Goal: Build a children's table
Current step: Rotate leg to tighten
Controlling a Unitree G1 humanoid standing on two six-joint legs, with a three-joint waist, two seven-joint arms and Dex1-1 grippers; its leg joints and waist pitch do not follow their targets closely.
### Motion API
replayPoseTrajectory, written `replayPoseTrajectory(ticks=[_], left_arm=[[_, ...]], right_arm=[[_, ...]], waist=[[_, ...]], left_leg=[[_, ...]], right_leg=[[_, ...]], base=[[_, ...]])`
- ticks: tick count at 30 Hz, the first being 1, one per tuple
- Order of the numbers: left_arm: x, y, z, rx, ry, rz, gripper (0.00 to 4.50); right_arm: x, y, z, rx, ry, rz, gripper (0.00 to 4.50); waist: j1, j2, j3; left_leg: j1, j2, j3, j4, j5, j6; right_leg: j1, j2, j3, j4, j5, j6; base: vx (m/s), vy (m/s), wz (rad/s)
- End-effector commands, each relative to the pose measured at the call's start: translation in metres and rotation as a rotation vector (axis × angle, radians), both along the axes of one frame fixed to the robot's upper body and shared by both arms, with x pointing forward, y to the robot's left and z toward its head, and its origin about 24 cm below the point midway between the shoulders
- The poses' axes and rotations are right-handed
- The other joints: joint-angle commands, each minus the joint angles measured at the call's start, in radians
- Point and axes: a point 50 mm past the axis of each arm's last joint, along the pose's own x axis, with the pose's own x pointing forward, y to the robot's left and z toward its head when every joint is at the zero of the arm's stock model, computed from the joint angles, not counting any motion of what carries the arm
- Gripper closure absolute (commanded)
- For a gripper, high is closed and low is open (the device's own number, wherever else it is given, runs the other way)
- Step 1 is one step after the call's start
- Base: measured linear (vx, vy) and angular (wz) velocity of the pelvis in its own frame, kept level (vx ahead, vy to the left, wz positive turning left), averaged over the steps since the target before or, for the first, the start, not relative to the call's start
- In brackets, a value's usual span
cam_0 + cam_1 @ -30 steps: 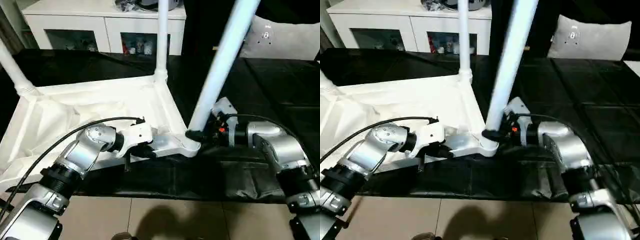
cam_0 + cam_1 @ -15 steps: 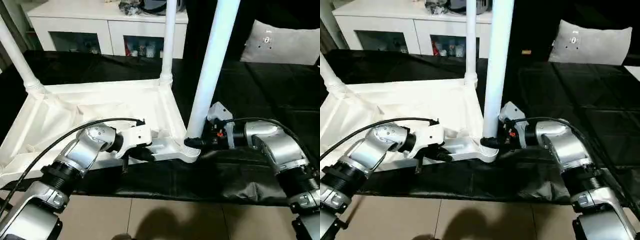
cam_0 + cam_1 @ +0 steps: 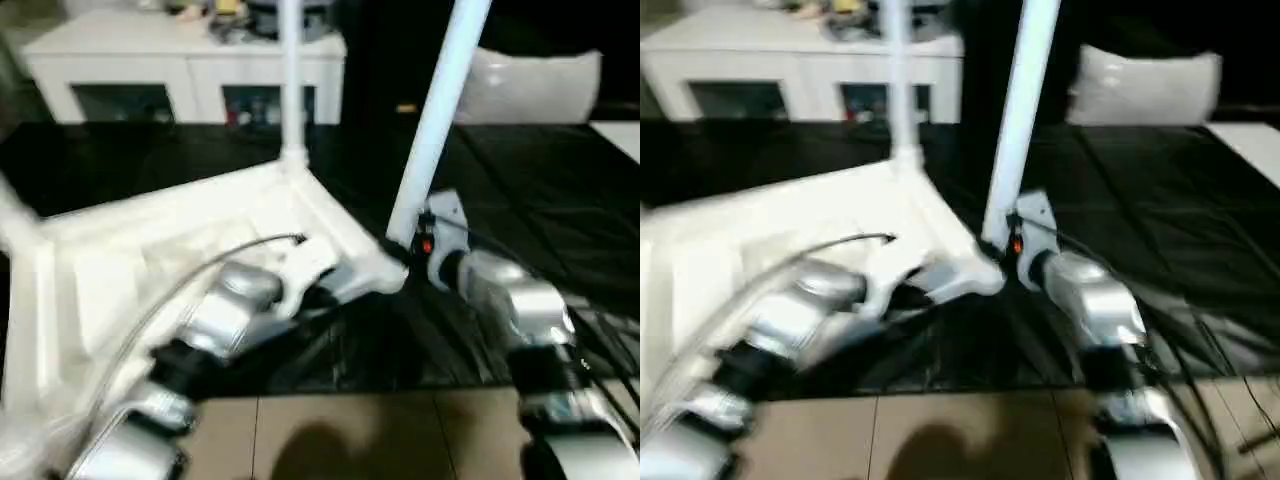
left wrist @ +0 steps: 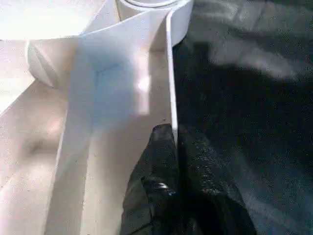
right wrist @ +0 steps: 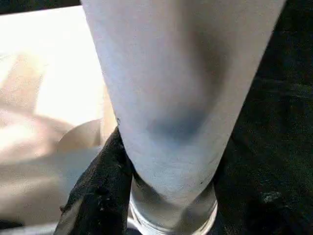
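Left claw (image 4: pixel 173 147) pinches the upturned children's table (image 3: pixel 150 240) rim; right claw (image 5: pixel 166 196) grips its near-corner leg (image 3: pixel 435 120)

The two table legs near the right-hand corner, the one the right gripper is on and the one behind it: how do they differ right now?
The near leg leans to the right as it rises; the far leg stands straight up. The near leg has the right gripper closed around its base, with a black finger against it; the far leg has nothing on it. Both are white, round, and stand at corners of the upturned table top.
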Motion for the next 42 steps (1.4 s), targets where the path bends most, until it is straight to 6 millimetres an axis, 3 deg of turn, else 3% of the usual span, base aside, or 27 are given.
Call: replayPoseTrajectory(ticks=[1,2,3,4,5,6,7,8,9,10,11,12,13,14,15,16,17,18,19,20,21,23,27,28,34,37,42], left_arm=[[-0.008,-0.041,0.027,-0.091,-0.094,-0.167,4.50],[-0.006,-0.037,0.026,-0.067,-0.107,-0.160,4.50],[-0.006,-0.037,0.026,-0.067,-0.107,-0.160,4.50],[-0.004,-0.032,0.025,-0.038,-0.120,-0.143,4.50],[-0.004,-0.032,0.025,-0.035,-0.120,-0.141,4.50],[-0.003,-0.030,0.025,-0.028,-0.123,-0.131,4.50],[0.000,-0.024,0.024,0.000,-0.136,-0.113,4.50],[0.001,-0.021,0.024,0.010,-0.142,-0.108,4.50],[0.003,-0.017,0.024,0.020,-0.149,-0.102,4.50],[0.004,-0.015,0.025,0.021,-0.151,-0.100,4.50],[0.005,-0.013,0.025,0.022,-0.155,-0.094,4.50],[0.005,-0.012,0.026,0.022,-0.157,-0.093,4.50],[0.006,-0.011,0.026,0.022,-0.159,-0.094,4.50],[0.006,-0.008,0.025,0.023,-0.160,-0.092,4.50],[0.006,-0.008,0.025,0.023,-0.160,-0.092,4.50],[0.007,-0.007,0.025,0.025,-0.160,-0.088,4.50],[0.008,-0.005,0.025,0.029,-0.162,-0.083,4.50],[0.008,-0.005,0.025,0.029,-0.162,-0.083,4.50],[0.008,-0.005,0.025,0.029,-0.162,-0.083,4.50],[0.010,-0.002,0.026,0.035,-0.167,-0.073,4.50],[0.010,-0.002,0.026,0.035,-0.167,-0.073,4.50],[0.014,0.006,0.025,0.053,-0.174,-0.059,4.50],[0.017,0.012,0.025,0.062,-0.180,-0.052,4.50],[0.017,0.013,0.025,0.063,-0.181,-0.052,4.50],[0.017,0.025,0.022,0.081,-0.186,-0.120,4.50],[0.015,0.029,0.021,0.077,-0.181,-0.162,4.50],[0.011,0.034,0.020,0.060,-0.178,-0.263,4.50]], right_arm=[[-0.019,0.025,-0.041,0.004,0.231,0.039,2.57],[-0.019,0.027,-0.041,-0.003,0.233,0.039,2.57],[-0.019,0.027,-0.041,-0.003,0.233,0.039,2.57],[-0.018,0.028,-0.042,-0.013,0.236,0.034,2.57],[-0.018,0.028,-0.042,-0.014,0.237,0.034,2.57],[-0.018,0.028,-0.042,-0.017,0.233,0.031,2.57],[-0.017,0.029,-0.042,0.003,0.217,0.043,2.57],[-0.016,0.029,-0.042,0.011,0.213,0.045,2.22],[-0.016,0.029,-0.041,0.020,0.194,0.056,2.01],[-0.015,0.029,-0.041,0.019,0.189,0.057,1.87],[-0.015,0.029,-0.041,0.027,0.193,0.056,1.81],[-0.016,0.029,-0.041,0.037,0.196,0.051,1.81],[-0.016,0.028,-0.041,0.042,0.196,0.046,1.67],[-0.016,0.027,-0.040,0.048,0.191,0.045,1.44],[-0.016,0.027,-0.040,0.048,0.191,0.045,1.44],[-0.015,0.026,-0.039,0.053,0.184,0.048,1.36],[-0.015,0.025,-0.038,0.052,0.177,0.052,1.24],[-0.015,0.025,-0.038,0.052,0.177,0.052,1.10],[-0.015,0.025,-0.038,0.052,0.177,0.052,1.01],[-0.015,0.023,-0.037,0.055,0.161,0.069,1.01],[-0.015,0.023,-0.037,0.055,0.161,0.069,0.90],[-0.018,0.017,-0.033,0.078,0.144,0.093,0.66],[-0.023,0.007,-0.029,0.095,0.129,0.108,0.38],[-0.024,0.005,-0.028,0.095,0.127,0.111,0.24],[-0.038,-0.015,-0.017,0.105,0.060,0.189,0.05],[-0.044,-0.022,-0.010,0.100,0.015,0.249,0.05],[-0.054,-0.039,0.006,0.079,-0.073,0.375,0.05]], waist=[[-0.014,-0.031,-0.028],[-0.004,0.002,-0.030],[-0.014,0.021,-0.032],[-0.025,0.022,-0.027],[-0.010,0.057,-0.034],[-0.006,0.055,-0.034],[0.004,0.020,-0.023],[0.006,-0.003,-0.009],[-0.021,-0.027,-0.005],[-0.022,0.023,-0.019],[-0.048,0.048,-0.025],[0.002,0.074,-0.026],[0.042,0.071,-0.029],[0.014,-0.033,-0.054],[0.014,-0.033,-0.054],[0.035,-0.021,-0.039],[0.053,-0.006,-0.061],[0.051,0.000,-0.065],[0.051,0.000,-0.065],[0.051,0.013,-0.070],[0.053,0.013,-0.073],[0.056,0.012,-0.071],[0.057,0.011,-0.070],[0.059,0.016,-0.070],[0.060,0.009,-0.067],[0.060,0.010,-0.074],[0.066,0.009,-0.079]], left_leg=[[0.059,-0.025,-0.023,0.069,-0.367,-0.006],[-0.010,0.018,-0.044,-0.001,-0.323,0.001],[-0.027,0.040,-0.063,-0.039,-0.404,-0.014],[-0.054,0.066,-0.083,-0.073,-0.514,-0.029],[-0.058,0.125,-0.104,-0.147,-0.760,-0.051],[-0.050,0.136,-0.105,-0.169,-0.831,-0.059],[-0.008,0.096,-0.081,-0.148,-0.841,-0.075],[0.083,0.011,-0.043,-0.029,-0.653,-0.071],[0.081,-0.022,-0.032,0.073,-0.434,-0.036],[0.081,0.003,-0.045,0.055,-0.450,-0.033],[-0.075,0.077,-0.084,-0.075,-0.667,-0.041],[-0.146,0.094,-0.085,-0.159,-0.855,-0.079],[-0.079,0.098,-0.063,-0.196,-0.905,-0.055],[0.022,0.045,-0.068,-0.085,-0.593,-0.037],[0.022,0.045,-0.068,-0.085,-0.593,-0.037],[-0.018,0.026,-0.064,0.015,-0.214,-0.023],[-0.067,0.053,-0.067,-0.076,-0.065,-0.035],[-0.059,0.058,-0.065,-0.081,-0.053,-0.032],[-0.059,0.058,-0.065,-0.081,-0.053,-0.032],[-0.050,0.061,-0.050,-0.091,-0.145,-0.028],[-0.056,0.060,-0.049,-0.089,-0.139,-0.028],[-0.061,0.057,-0.045,-0.089,-0.136,-0.009],[-0.062,0.061,-0.043,-0.094,-0.157,-0.001],[-0.061,0.060,-0.043,-0.095,-0.160,-0.003],[-0.061,0.061,-0.039,-0.096,-0.161,0.004],[-0.063,0.062,-0.037,-0.090,-0.121,0.018],[-0.067,0.059,-0.032,-0.074,-0.025,0.074]], right_leg=[[-0.055,-0.128,-0.014,-0.231,-1.027,0.059],[0.027,-0.128,-0.045,-0.207,-0.916,0.088],[0.046,-0.104,-0.069,-0.178,-0.804,0.092],[0.063,-0.083,-0.074,-0.150,-0.699,0.090],[0.086,-0.055,-0.025,-0.018,-0.379,0.010],[0.074,-0.049,-0.004,0.018,-0.229,-0.027],[0.026,-0.055,0.018,-0.048,-0.334,-0.047],[-0.077,-0.082,-0.014,-0.193,-0.803,0.009],[-0.070,-0.107,-0.086,-0.257,-1.006,0.090],[-0.029,-0.120,-0.113,-0.253,-0.944,0.093],[0.124,-0.074,-0.153,-0.069,-0.632,0.108],[0.175,-0.037,-0.077,0.110,-0.329,0.026],[0.083,-0.003,-0.025,0.109,-0.129,-0.003],[0.021,-0.074,0.062,-0.020,-0.470,0.020],[0.021,-0.074,0.062,-0.020,-0.470,0.020],[0.010,-0.165,0.088,-0.143,-0.947,-0.016],[0.052,-0.084,0.051,-0.082,-0.512,-0.055],[0.045,-0.073,0.048,-0.068,-0.362,-0.082],[0.045,-0.073,0.048,-0.068,-0.362,-0.082],[0.039,-0.061,0.056,-0.058,-0.144,-0.158],[0.043,-0.054,0.060,-0.046,-0.033,-0.184],[0.046,-0.055,0.058,-0.047,0.032,-0.196],[0.051,-0.058,0.057,-0.053,-0.010,-0.186],[0.050,-0.057,0.057,-0.055,-0.017,-0.182],[0.051,-0.058,0.058,-0.062,-0.029,-0.176],[0.055,-0.059,0.058,-0.056,0.038,-0.182],[0.058,-0.058,0.055,-0.042,0.182,-0.222]], base=[[0.046,-0.067,-0.01],[0.058,0.002,-0.36],[0.103,0.075,-0.42],[0.103,0.075,-0.42],[0.062,0.023,-0.03],[0.034,-0.053,0.25],[0.034,-0.053,0.25],[0.065,-0.079,0.23],[0.050,-0.020,-0.11],[0.050,-0.020,-0.11],[0.057,0.086,-0.43],[0.062,0.050,-0.04],[0.062,0.050,-0.04],[0.087,-0.094,0.16],[0.063,-0.107,-0.13],[0.063,-0.107,-0.13],[0.067,-0.041,-0.22],[0.071,-0.010,-0.08],[0.071,-0.010,-0.08],[0.000,0.000,0.00],[0.000,0.000,0.00],[0.000,0.000,0.00],[0.000,0.000,0.00],[0.000,0.000,0.00],[0.000,0.000,0.00],[0.000,0.000,0.00],[0.000,0.000,0.00]])
